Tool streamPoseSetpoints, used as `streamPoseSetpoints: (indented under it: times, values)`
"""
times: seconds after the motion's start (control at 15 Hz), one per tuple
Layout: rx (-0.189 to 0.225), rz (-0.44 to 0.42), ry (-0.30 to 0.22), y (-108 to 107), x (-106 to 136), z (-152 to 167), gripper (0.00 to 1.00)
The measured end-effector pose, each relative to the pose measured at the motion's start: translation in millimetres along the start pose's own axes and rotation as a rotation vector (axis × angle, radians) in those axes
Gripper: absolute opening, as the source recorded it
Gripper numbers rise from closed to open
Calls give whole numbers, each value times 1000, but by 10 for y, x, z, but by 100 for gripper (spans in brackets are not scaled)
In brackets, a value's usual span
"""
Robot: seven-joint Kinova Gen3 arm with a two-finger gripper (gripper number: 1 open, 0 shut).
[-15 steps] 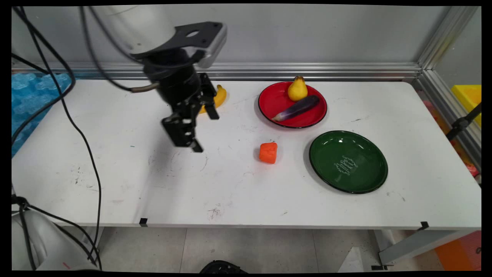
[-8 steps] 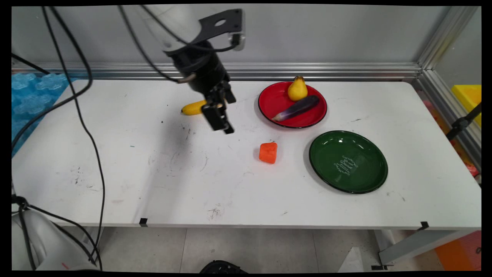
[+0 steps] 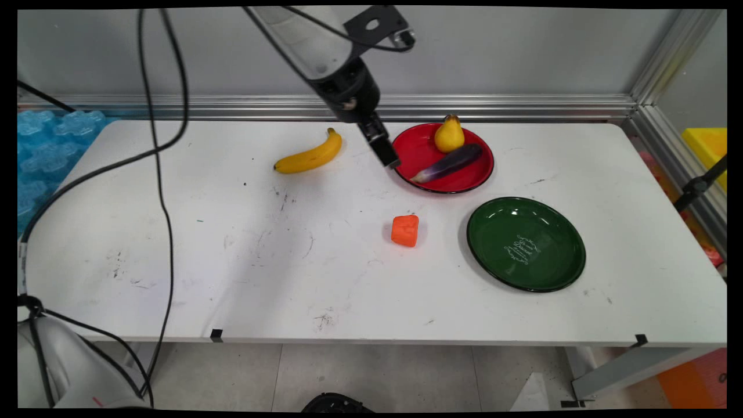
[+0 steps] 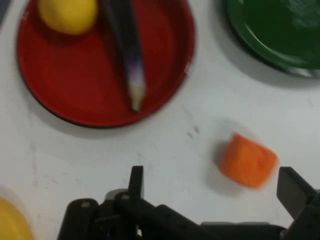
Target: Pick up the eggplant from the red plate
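Note:
My gripper (image 3: 388, 155) hangs over the table just left of the red plate (image 3: 413, 152), which holds a yellow pear (image 3: 448, 135) and a purple eggplant (image 3: 450, 162). The hand view shows the gripper (image 4: 215, 186) open and empty, with its fingers spread wide. Between and just beyond the fingers lies an orange block (image 4: 247, 160), closer to the right finger. The red plate (image 4: 65, 95), pear (image 4: 67, 15) and eggplant (image 4: 127, 60) fill that view's upper left. On the table the orange block (image 3: 405, 230) sits in front of the gripper.
A yellow banana (image 3: 310, 155) lies to the gripper's left toward the back. A green plate (image 3: 525, 244) with nothing on it sits right of the orange block; it also shows as the green plate (image 4: 275, 35) in the hand view. Black cables hang at the left.
The arm has swung right and toward the back, from the table's left-middle to beside the red plate. Nothing on the table has moved.

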Motion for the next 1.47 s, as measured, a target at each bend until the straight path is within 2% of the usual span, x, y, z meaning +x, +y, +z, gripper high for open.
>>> streamPoseSetpoints:
  times: [0.4, 0.67, 1.13, 1.47]
  values:
    - [74, -169, 47, -154, 238, 478, 100]
    - [97, -238, 64, -225, 383, 808, 100]
    - [95, -309, 67, -300, 631, 1519, 100]
    - [86, -324, 55, -333, 740, 1954, 100]
